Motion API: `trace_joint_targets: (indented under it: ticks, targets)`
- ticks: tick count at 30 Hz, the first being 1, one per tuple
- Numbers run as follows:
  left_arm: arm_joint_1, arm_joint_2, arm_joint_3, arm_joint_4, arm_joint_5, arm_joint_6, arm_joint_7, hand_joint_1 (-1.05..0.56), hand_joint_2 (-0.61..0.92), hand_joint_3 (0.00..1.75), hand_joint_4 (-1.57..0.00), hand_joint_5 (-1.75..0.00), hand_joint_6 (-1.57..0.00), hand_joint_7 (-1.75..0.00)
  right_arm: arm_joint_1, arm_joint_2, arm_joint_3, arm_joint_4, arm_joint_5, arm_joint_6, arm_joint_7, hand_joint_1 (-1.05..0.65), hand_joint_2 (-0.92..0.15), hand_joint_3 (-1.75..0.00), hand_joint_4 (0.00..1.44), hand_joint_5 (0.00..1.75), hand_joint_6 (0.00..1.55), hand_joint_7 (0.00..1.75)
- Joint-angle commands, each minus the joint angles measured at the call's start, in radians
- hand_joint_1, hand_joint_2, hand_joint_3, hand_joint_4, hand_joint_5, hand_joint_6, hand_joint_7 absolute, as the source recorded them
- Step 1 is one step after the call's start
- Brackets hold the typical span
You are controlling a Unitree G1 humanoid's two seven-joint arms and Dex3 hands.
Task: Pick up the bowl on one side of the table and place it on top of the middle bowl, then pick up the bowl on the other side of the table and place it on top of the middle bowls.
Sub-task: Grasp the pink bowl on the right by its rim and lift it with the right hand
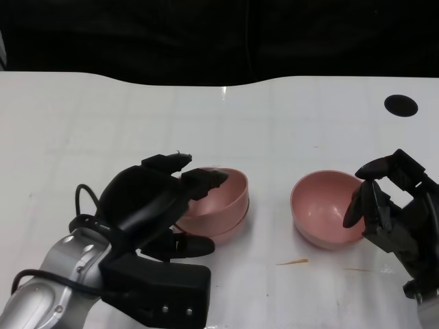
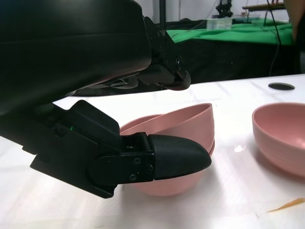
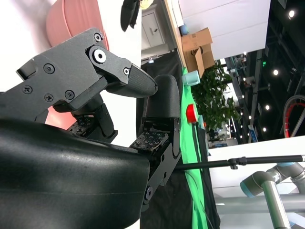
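**Two bowls stacked at centre, one single bowl to the right**

Two smooth pink plastic bowls sit nested on the white tabletop (image 1: 103, 130) in front of you: the upper bowl (image 1: 223, 192) rests tilted inside the lower bowl (image 1: 219, 229), its rim higher on the right side. Your left hand (image 1: 161, 205) is at this stack, with its upper fingers (image 1: 202, 179) over the near-left rim of the upper bowl and its thumb (image 2: 178, 155) low against the outside of the stack. In your left wrist view the thumb tip lies against the bowl wall while the upper fingers arch above the rim, but the hand is open around the upper bowl's edge.

To the right, well apart from the stack, you see a third pink plastic bowl (image 1: 326, 212) standing upright on the tabletop. Your right hand (image 1: 391, 205) is just beside its right rim, fingers nearly closed and curved toward the bowl, holding nothing. Whether any fingertip touches the rim you cannot tell.

A thin orange sliver (image 1: 293, 262) lies on the tabletop near the front of the third bowl. A black round spot (image 1: 400, 105) marks the far right of the tabletop.
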Motion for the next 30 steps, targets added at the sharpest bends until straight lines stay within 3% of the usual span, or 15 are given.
trace_joint_targets:
  ticks: [1, 7, 10, 15, 18, 21, 23, 24, 25, 26, 27, 28, 30]
  targets:
    - [0.054, 0.02, 0.072, -0.022, -0.074, -0.021, 0.027, -0.96, 0.92, 0.75, -0.27, -0.02, -0.43, -0.01, -0.007, -0.019, -0.009, 0.006, -0.014, -0.03, -0.003, -0.08, -0.59, -1.0, 0.83, 1.74, 0.75, 1.46]
    - [0.111, 0.003, 0.157, -0.05, -0.229, -0.014, -0.014, -0.95, 0.92, 0.79, -0.27, -0.01, -0.42, 0.0, -0.009, -0.023, 0.0, 0.05, -0.086, -0.137, -0.017, -0.09, -0.64, -0.98, 0.82, 1.73, 0.74, 1.45]
    - [0.138, -0.027, 0.214, -0.033, -0.408, -0.049, -0.052, -0.96, 0.92, 0.79, -0.29, -0.02, -0.42, 0.0, -0.004, -0.031, 0.012, 0.055, -0.129, -0.17, -0.025, -0.1, -0.65, -0.98, 0.81, 1.71, 0.73, 1.44]
    - [0.16, -0.068, 0.265, 0.049, -0.573, -0.138, -0.064, -1.03, 0.92, 0.79, -0.36, -0.05, -0.44, -0.01, 0.004, -0.047, 0.031, 0.056, -0.21, -0.222, -0.054, -0.11, -0.65, -0.97, 0.81, 1.58, 0.78, 1.22]
    - [0.171, -0.092, 0.291, 0.076, -0.637, -0.171, -0.066, -1.0, 0.92, 0.78, -0.38, -0.05, -0.45, -0.01, 0.018, -0.065, 0.048, 0.037, -0.266, -0.238, -0.077, -0.12, -0.69, -0.89, 0.81, 1.54, 0.8, 1.12]
    - [0.182, -0.148, 0.343, 0.123, -0.763, -0.224, -0.075, -0.85, 0.92, 0.51, -0.66, -0.21, -0.66, -0.1, 0.031, -0.098, 0.075, 0.039, -0.37, -0.304, -0.111, -0.16, -0.79, -0.6, 0.75, 1.38, 0.8, 0.92]
    - [0.18, -0.181, 0.375, 0.154, -0.847, -0.242, -0.095, -0.72, 0.92, 0.33, -0.6, -0.89, -0.8, -0.31, 0.02, -0.122, 0.086, 0.08, -0.428, -0.375, -0.136, -0.23, -0.84, -0.43, 0.74, 1.26, 0.83, 0.77]
    - [0.179, -0.189, 0.384, 0.163, -0.87, -0.245, -0.104, -0.66, 0.92, 0.26, -0.55, -1.21, -0.72, -0.68, 0.014, -0.13, 0.09, 0.099, -0.445, -0.404, -0.147, -0.26, -0.85, -0.37, 0.74, 1.19, 0.85, 0.68]
    - [0.182, -0.206, 0.402, 0.161, -0.927, -0.214, -0.121, -0.64, 0.92, 0.24, -0.53, -1.32, -0.66, -0.87, 0.007, -0.148, 0.097, 0.119, -0.482, -0.429, -0.164, -0.26, -0.86, -0.35, 0.75, 1.17, 0.87, 0.64]
    - [0.183, -0.216, 0.414, 0.158, -0.967, -0.19, -0.134, -0.59, 0.92, 0.18, -0.55, -1.52, -0.64, -1.13, 0.002, -0.159, 0.103, 0.134, -0.508, -0.445, -0.178, -0.31, -0.86, -0.32, 0.75, 1.04, 0.89, 0.51]
    - [0.184, -0.224, 0.431, 0.163, -1.021, -0.169, -0.162, -0.56, 0.92, 0.16, -0.55, -1.63, -0.63, -1.27, -0.002, -0.18, 0.113, 0.145, -0.55, -0.461, -0.191, -0.33, -0.87, -0.29, 0.77, 0.94, 0.92, 0.39]
    - [0.185, -0.229, 0.444, 0.166, -1.057, -0.155, -0.184, -0.45, 0.92, 0.16, -0.64, -1.7, -0.61, -1.55, -0.005, -0.195, 0.122, 0.154, -0.58, -0.474, -0.203, -0.39, -0.9, -0.23, 0.78, 0.69, 0.92, 0.22]
    - [0.184, -0.232, 0.458, 0.17, -1.086, -0.144, -0.209, -0.39, 0.92, 0.16, -0.69, -1.74, -0.6, -1.71, -0.008, -0.211, 0.134, 0.167, -0.605, -0.489, -0.222, -0.42, -0.92, -0.18, 0.8, 0.51, 0.92, 0.11]
